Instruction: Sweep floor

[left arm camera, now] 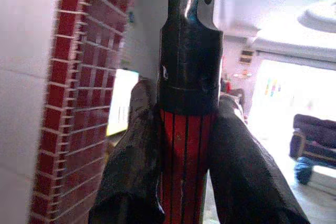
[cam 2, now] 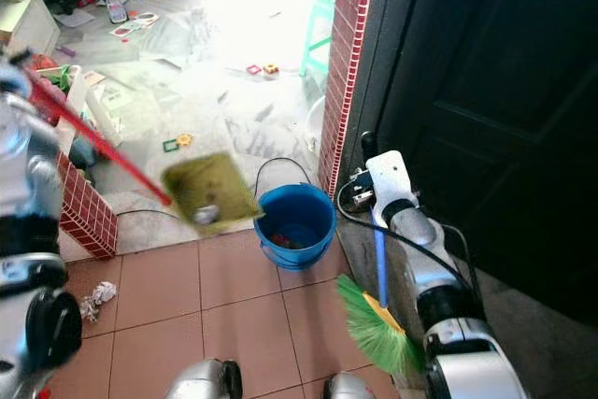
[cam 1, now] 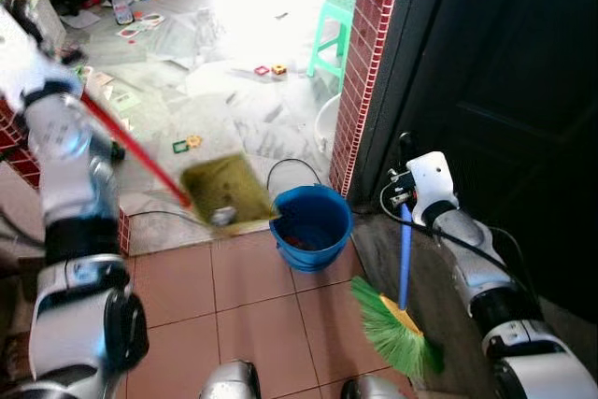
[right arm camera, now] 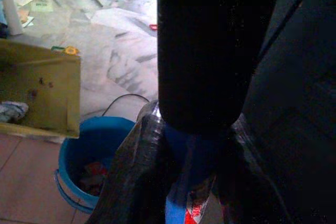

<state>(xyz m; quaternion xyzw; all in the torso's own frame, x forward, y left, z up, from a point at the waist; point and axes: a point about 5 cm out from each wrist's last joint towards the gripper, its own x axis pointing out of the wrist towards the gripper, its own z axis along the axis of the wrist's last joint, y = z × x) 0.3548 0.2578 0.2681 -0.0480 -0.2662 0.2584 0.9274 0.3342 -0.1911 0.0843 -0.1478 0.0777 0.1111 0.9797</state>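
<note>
Dustpan (cam 1: 224, 192) is seen in the left eye view raised off the floor on a red handle (cam 1: 131, 149), its olive tray tilted beside the rim of the blue bucket (cam 1: 311, 227), a grey crumpled scrap lying on its lower edge. The handle runs up to the left arm, which is raised and bent at the picture's edge. The right gripper (cam 1: 404, 201) is pressed around a blue broom handle (cam 1: 405, 259), its arm bent at the elbow beside a dark door (cam 1: 505, 91); green bristles (cam 1: 392, 326) hang below it, over the tiles.

In the right eye view a crumpled paper (cam 2: 96, 300) lies on the terracotta tiles beside a low brick wall (cam 2: 86, 212). A red-tiled pillar (cam 2: 344, 53) stands beyond the bucket.

In the left wrist view the left gripper (left arm camera: 185, 145) is pinched on the red ribbed handle below a black collar.

In the right wrist view the fingers (right arm camera: 134, 182) are clamped on the blue handle; the bucket, holding some rubbish, sits below and the dustpan's tray beside it.
</note>
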